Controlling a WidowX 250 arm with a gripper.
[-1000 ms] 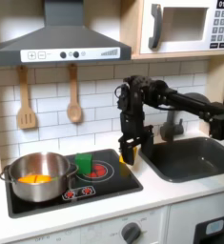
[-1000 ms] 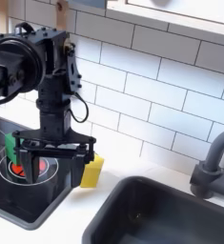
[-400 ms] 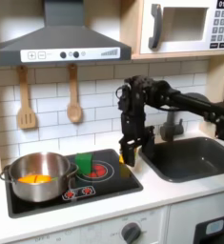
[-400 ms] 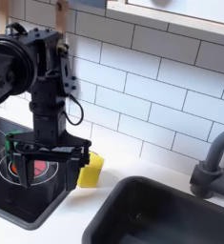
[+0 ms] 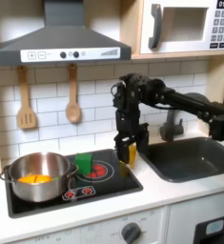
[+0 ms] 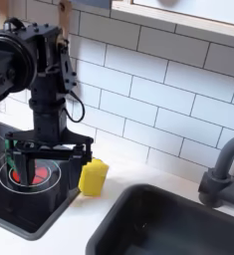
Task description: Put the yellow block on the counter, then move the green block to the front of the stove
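Bright yellow and lying just off the right edge of the flat black toy stove (image 6: 34, 204) with its red ring burners: the small rectangular yellow block (image 6: 93, 176), resting on the smooth off-white counter (image 5: 171, 191), seen in both exterior views. Hanging above the stove's right side, to the right of the nearer red burner: the black gripper (image 6: 44, 164) of the arm, with its jaws being held spread wide apart and pinching nothing. Standing just beside the yellow block in the second exterior view, one black fingertip (image 6: 83, 157), though whether actually touching it is impossible to tell. Sitting upright on the stove, toward its back and left of the gripper (image 5: 126, 151) in the first exterior view: the small bright green block (image 5: 84, 164), well apart from the yellow one (image 5: 132, 152). Occupying the stove's left burner in that same first exterior view: a round steel pot (image 5: 37, 176) holding an orange-yellow toy food piece (image 5: 32, 178). Lying to the stove's right, set into the counter: a dark grey sink basin (image 5: 190, 157).
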